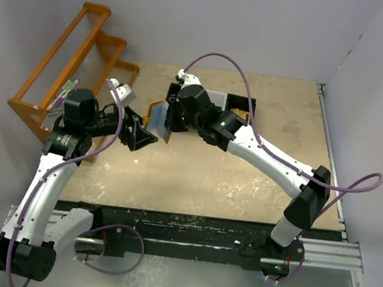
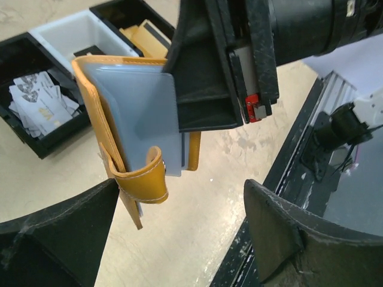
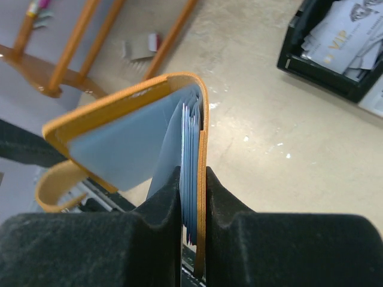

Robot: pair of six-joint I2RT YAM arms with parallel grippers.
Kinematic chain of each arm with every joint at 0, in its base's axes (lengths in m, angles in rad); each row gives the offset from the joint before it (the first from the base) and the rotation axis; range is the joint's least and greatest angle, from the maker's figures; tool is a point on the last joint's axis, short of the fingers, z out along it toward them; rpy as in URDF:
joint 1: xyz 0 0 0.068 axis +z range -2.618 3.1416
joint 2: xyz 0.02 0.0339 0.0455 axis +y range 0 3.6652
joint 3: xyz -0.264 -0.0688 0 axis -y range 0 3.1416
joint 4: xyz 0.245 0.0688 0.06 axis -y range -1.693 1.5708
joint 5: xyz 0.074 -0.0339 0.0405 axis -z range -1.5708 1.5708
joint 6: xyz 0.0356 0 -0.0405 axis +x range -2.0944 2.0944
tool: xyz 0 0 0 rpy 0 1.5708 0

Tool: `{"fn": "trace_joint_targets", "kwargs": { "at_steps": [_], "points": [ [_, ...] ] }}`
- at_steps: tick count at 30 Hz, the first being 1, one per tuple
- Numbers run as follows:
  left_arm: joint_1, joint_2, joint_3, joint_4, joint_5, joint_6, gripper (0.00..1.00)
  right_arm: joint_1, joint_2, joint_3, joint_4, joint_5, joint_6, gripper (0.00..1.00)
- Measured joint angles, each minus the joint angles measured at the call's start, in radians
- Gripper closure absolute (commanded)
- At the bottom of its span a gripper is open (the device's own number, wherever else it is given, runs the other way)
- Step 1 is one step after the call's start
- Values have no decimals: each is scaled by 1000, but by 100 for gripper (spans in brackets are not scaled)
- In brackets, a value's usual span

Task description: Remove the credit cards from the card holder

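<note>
The right end effector is clamped on the half-open card holder above the counter, while the left end effector stands wide apart just beside it.

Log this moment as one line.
right gripper: shut on card holder | left gripper: open, near holder | credit cards: inside holder

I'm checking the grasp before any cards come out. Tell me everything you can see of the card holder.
The card holder is a tan-orange, leather-like bifold with white stitching and pale blue-grey inner panels. It hangs partly open, its snap tab undone and curled. Thin blue-grey leaves sit edge-on between the covers. The right gripper clamps one cover and the leaves, holding it off the table; the left gripper, open, faces its tab end.
</note>
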Motion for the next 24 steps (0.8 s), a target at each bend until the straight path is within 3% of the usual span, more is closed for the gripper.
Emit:
{"fn": "trace_joint_targets", "kwargs": {
  "at_steps": [3, 11, 18, 24],
  "points": [
    [-50, 1, -36, 6, -60, 21, 15, 20, 37, 46, -57, 55, -3, 100],
    [-61, 0, -87, 21, -209, 59, 18, 82, 69, 97, -89, 96, 5, 100],
    [-71, 1, -114, 27, -240, 43, 21, 115, 119, 157, -104, 137, 8, 100],
    [-77, -6, -114, 12, -264, 55, 29, 121, 122, 156, -101, 148, 10, 100]
  ]
}}
